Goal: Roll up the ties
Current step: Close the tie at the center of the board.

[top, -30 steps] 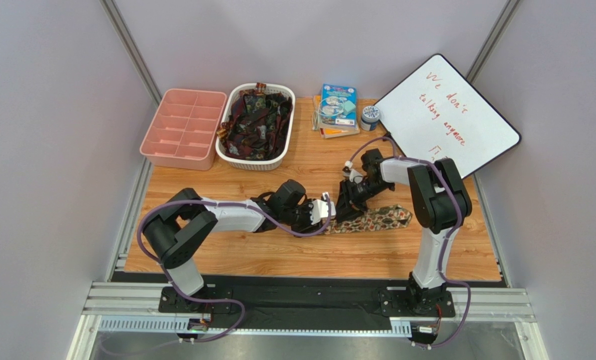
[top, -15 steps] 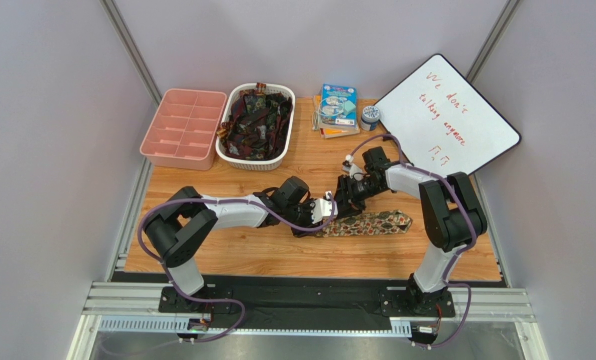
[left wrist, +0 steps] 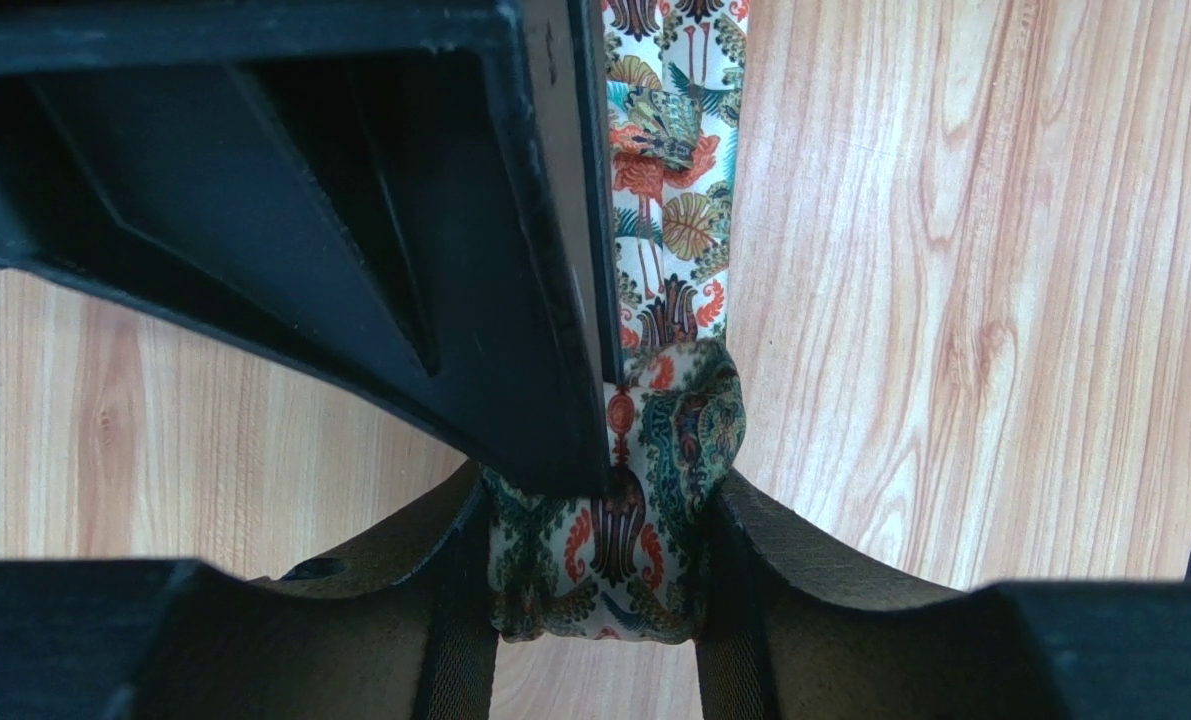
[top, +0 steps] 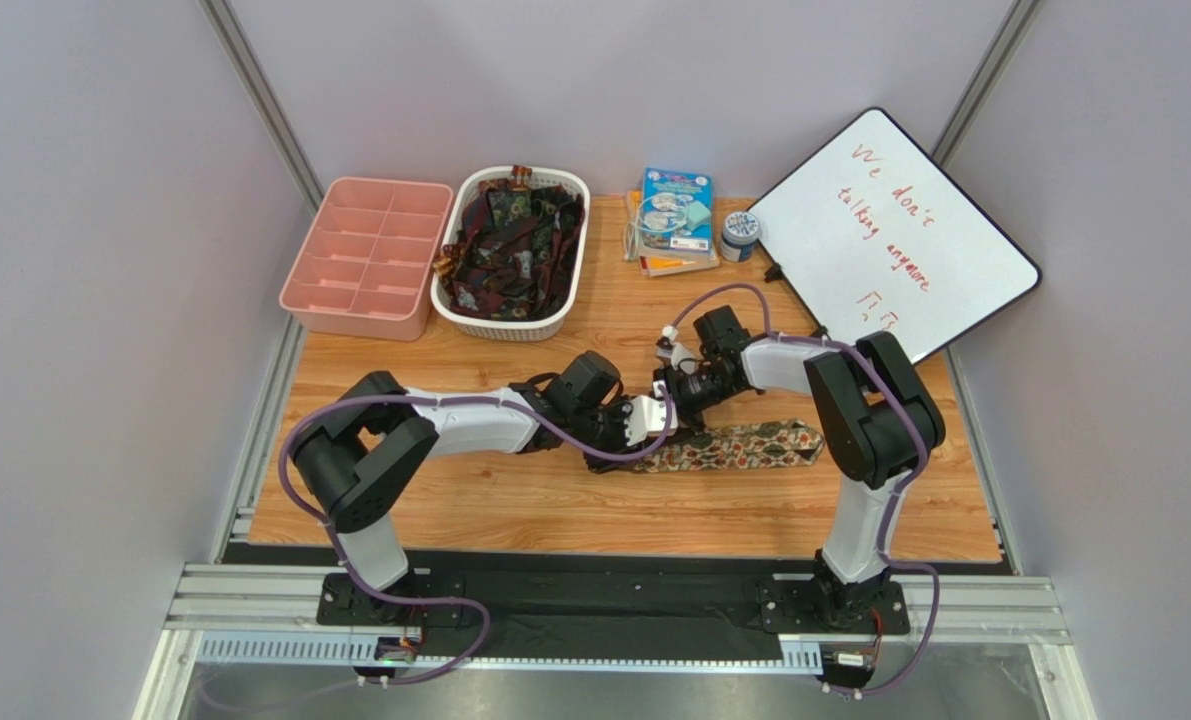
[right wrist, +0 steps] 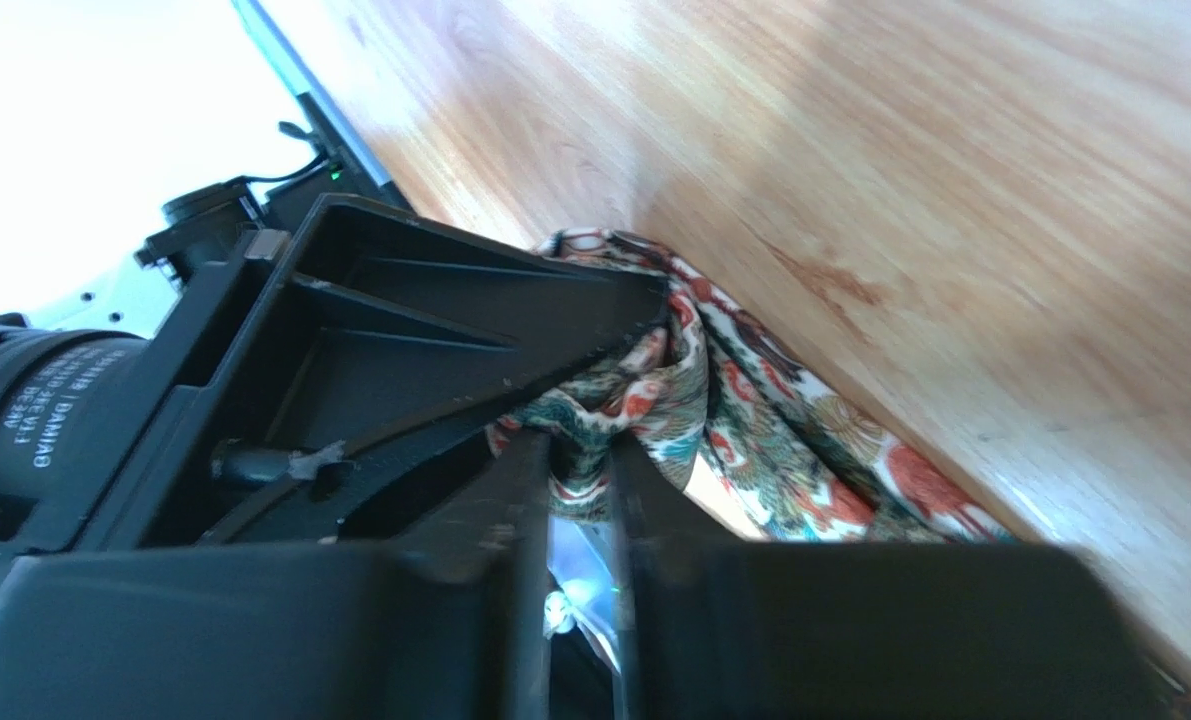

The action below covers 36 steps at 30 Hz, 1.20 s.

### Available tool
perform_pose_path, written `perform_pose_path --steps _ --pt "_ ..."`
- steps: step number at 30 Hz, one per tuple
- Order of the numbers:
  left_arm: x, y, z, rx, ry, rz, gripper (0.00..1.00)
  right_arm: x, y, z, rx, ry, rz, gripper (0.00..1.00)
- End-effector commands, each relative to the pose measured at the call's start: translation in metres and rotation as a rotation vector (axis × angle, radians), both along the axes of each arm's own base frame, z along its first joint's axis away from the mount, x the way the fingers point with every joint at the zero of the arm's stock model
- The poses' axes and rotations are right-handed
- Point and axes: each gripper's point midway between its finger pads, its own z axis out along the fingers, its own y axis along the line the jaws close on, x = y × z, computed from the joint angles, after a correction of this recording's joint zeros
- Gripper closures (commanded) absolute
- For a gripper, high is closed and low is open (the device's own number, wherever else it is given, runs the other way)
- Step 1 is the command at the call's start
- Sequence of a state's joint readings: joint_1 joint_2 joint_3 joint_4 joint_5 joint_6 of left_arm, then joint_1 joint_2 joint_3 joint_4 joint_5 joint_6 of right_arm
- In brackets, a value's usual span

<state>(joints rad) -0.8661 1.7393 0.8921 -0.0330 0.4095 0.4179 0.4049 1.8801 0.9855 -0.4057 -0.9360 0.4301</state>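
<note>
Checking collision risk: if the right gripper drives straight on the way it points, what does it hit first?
The tie: its bunched end sits at the fingertips of the right gripper. Directly behind it, likely a finger of the left gripper; depth is unclear.

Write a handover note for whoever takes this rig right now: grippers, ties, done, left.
Left gripper: shut on the rolled end of the tie.
Right gripper: fingers pinch the tie's fabric right beside the left one.
Tie: mid-table, most of its length lying flat.
Done: only a short roll at one end.
Left: finish this roll, then the other ties heaped in the basket.
</note>
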Motion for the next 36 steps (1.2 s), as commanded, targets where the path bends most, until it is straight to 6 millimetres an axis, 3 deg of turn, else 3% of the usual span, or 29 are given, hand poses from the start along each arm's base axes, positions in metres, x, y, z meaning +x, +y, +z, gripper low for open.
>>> perform_pose_path --steps 1,3,4,6,7,8,9,10,12,13,15,16,18,23,26,29,30,32,35,36 --pt "-0.011 0.021 -0.026 0.092 0.072 0.022 0.52 0.006 -0.008 -0.020 -0.066 -0.023 0.005 0.94" --pt "-0.009 0.022 -0.023 0.062 0.081 0.037 0.45 0.007 -0.013 -0.027 -0.090 -0.015 0.002 1.00" --pt "-0.005 0.019 -0.018 0.023 0.084 0.041 0.36 0.009 -0.016 -0.029 -0.091 -0.026 0.006 1.00" --pt "-0.003 0.021 -0.015 -0.008 0.090 0.066 0.29 0.006 -0.023 -0.035 -0.106 -0.006 0.016 1.00" --pt "0.006 0.014 -0.006 -0.089 0.077 0.061 0.23 0.008 -0.027 -0.039 -0.112 -0.036 0.039 1.00" --pt "0.002 0.017 -0.008 -0.117 0.101 0.070 0.20 0.004 -0.031 -0.043 -0.129 -0.021 0.049 1.00" --pt "0.002 0.015 -0.004 -0.159 0.097 0.068 0.10 0.004 -0.035 -0.047 -0.141 -0.019 0.051 1.00" --pt "0.011 0.005 0.010 -0.249 0.048 0.057 0.07 0.004 -0.040 -0.054 -0.149 -0.009 0.047 1.00" --pt "0.005 0.009 0.005 -0.296 0.058 0.075 0.06 0.002 -0.046 -0.060 -0.162 0.012 0.040 1.00" --pt "0.013 0.000 0.018 -0.379 -0.004 0.068 0.06 0.002 -0.050 -0.062 -0.167 0.018 0.035 1.00" --pt "0.008 0.002 0.011 -0.417 0.013 0.095 0.05 0.000 -0.055 -0.067 -0.192 0.011 0.036 1.00" --pt "0.015 -0.004 0.021 -0.472 -0.029 0.097 0.04 0.001 -0.058 -0.069 -0.198 0.008 0.034 1.00" --pt "0.015 -0.005 0.012 -0.483 -0.007 0.113 0.04 0.000 -0.060 -0.070 -0.214 0.007 0.039 1.00" --pt "0.015 -0.022 0.018 -0.549 -0.049 0.050 0.03 0.005 -0.062 -0.074 -0.238 0.001 0.036 1.00" --pt "0.009 -0.026 0.015 -0.547 -0.061 0.007 0.08 0.009 -0.061 -0.075 -0.239 0.000 0.028 1.00" --pt "0.010 -0.027 0.007 -0.490 -0.084 0.010 0.36 0.014 -0.057 -0.071 -0.222 -0.006 0.023 1.00" --pt "0.007 -0.020 -0.005 -0.413 -0.047 0.036 0.50 0.016 -0.055 -0.065 -0.206 -0.014 0.025 1.00" --pt "0.016 -0.020 -0.007 -0.339 -0.063 0.069 0.59 0.019 -0.050 -0.051 -0.162 -0.033 0.041 1.00" --pt "0.010 -0.006 -0.019 -0.216 -0.043 0.070 0.74 0.022 -0.049 -0.028 -0.147 -0.064 0.059 0.91" --pt "0.010 -0.002 -0.022 -0.187 -0.046 0.075 0.75 0.022 -0.050 -0.023 -0.146 -0.066 0.061 0.82"
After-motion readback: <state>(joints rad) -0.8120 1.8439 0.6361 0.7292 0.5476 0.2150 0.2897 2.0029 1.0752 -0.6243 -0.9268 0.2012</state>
